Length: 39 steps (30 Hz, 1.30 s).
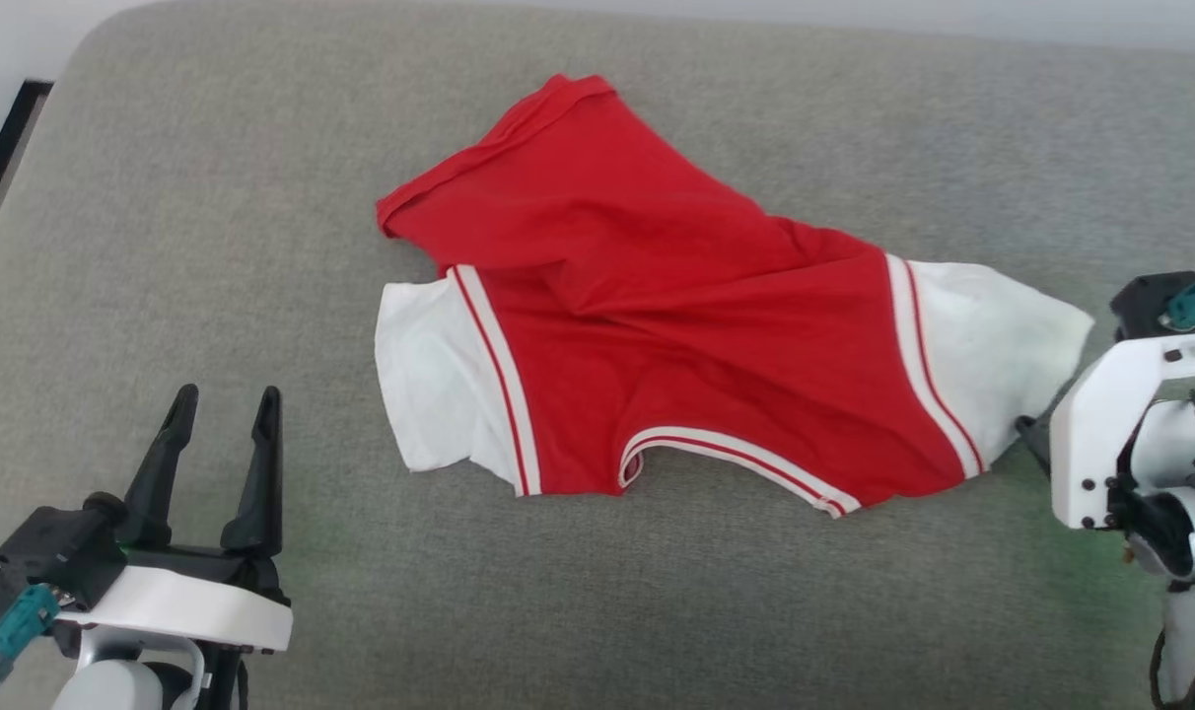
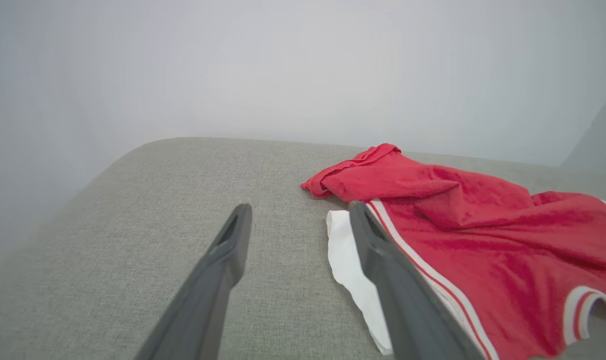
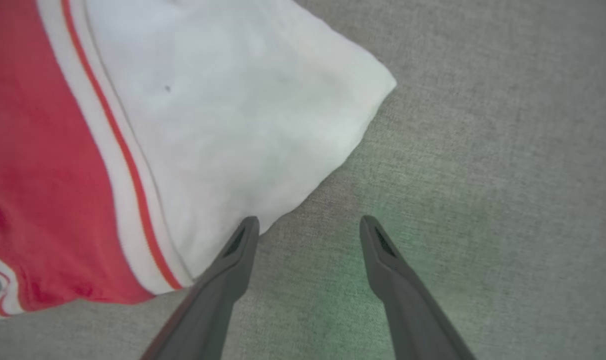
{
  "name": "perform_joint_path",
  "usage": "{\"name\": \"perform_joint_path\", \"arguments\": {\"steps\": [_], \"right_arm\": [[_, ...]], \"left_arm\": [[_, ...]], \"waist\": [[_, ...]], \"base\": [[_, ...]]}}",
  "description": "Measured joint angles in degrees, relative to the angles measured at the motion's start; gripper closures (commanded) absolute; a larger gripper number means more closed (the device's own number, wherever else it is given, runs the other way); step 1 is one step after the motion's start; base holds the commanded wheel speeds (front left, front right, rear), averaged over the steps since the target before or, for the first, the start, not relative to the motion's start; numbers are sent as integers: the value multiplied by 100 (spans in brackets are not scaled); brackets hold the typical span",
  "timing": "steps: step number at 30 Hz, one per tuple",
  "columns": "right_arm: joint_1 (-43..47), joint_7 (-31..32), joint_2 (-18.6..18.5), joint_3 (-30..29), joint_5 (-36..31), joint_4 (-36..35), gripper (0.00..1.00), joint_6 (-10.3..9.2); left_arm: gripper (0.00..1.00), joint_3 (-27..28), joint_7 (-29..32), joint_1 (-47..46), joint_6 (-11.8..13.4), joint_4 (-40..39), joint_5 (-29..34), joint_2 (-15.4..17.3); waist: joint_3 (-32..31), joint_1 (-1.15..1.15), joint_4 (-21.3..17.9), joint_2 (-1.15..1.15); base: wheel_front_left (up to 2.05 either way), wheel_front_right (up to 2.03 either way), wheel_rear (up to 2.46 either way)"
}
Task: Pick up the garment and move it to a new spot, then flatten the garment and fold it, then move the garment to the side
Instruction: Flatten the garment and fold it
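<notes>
- The garment (image 1: 676, 325), a red T-shirt with white sleeves and striped trim, lies opened out but rumpled on a grey fabric cushion (image 1: 164, 247), with one sleeve out to each side
- Seen from the left gripper (image 1: 228, 394), the garment sits ahead and off to its right. The nearer white sleeve lies just past its right finger, apart from it
- The left gripper's two dark fingers are spread wide with bare cushion between them, and they hold nothing
- The right gripper (image 3: 308, 222) points down at the other white sleeve, which spreads ahead and to its left. Its left fingertip is at the sleeve's edge; whether it touches the cloth cannot be told
- The right gripper's fingers are also spread apart, with grey cushion between them and nothing gripped
</notes>
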Motion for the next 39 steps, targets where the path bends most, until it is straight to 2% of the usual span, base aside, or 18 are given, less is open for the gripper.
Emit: {"name": "perform_joint_path", "arguments": {"steps": [5,9,10,11,13,16,20,22,25,27,30,31,33,36,39], "right_arm": [[-129,530,231,-301,-343,-10,0,-1],[-218,694,311,-393,-490,-19,0,-1],[-233,694,320,-412,-510,-22,4,-1],[-250,694,330,-422,-514,-24,55,-2],[-265,697,332,-412,-519,-29,100,-2],[-270,694,365,-403,-504,-20,100,-1],[-249,692,381,-457,-466,-25,100,-1],[-253,692,386,-452,-450,-49,100,-1],[-302,690,396,-417,-417,-77,100,-1],[-349,682,403,-367,-412,-97,100,-1],[-393,686,402,-279,-412,-144,100,-2],[-393,686,402,-279,-412,-144,100,-2],[-453,702,408,-240,-415,-180,100,-2],[-594,734,439,-158,-460,-231,100,-2],[-670,750,463,-123,-497,-263,100,-1]], "left_arm": [[0,183,0,-1,-68,-101,211,-293],[0,33,0,-46,-78,-233,164,-293],[0,0,0,-46,-86,-248,131,-282],[0,-21,0,-43,-86,-255,118,-270],[0,-98,0,-43,-85,-286,98,-232],[0,-378,0,-54,-86,-389,99,-13],[0,-1232,0,-370,-91,-523,129,790],[0,-2002,-1,-697,-90,-547,67,1418],[0,-3470,5,-1287,-91,-309,-19,2372],[0,-4267,77,-1876,-91,-170,-294,2720],[0,-5320,177,-2827,-91,-42,-709,2928],[0,-5320,177,-2827,-91,-42,-709,2928],[0,-6027,370,-3407,-91,157,-894,3047],[0,-6849,657,-4328,-92,469,-1351,2967],[0,-6853,1027,-4529,-90,672,-1429,2830]], "waist": [[199,0,178,0],[322,0,287,0],[342,0,307,0],[358,0,321,0],[382,0,335,0],[374,0,347,0],[349,0,387,0],[371,0,384,0],[433,0,357,0],[493,0,338,0],[585,0,308,0],[585,0,308,0],[659,0,287,0],[812,0,234,0],[901,0,202,0]], "base": [[0,0,0],[0,0,0],[0,0,0],[0,0,0],[0,0,0],[0,0,0],[0,0,0],[0,0,0],[0,0,0],[0,0,0],[0,0,0],[0,0,0],[0,0,0],[0,0,0],[0,0,0]]}}
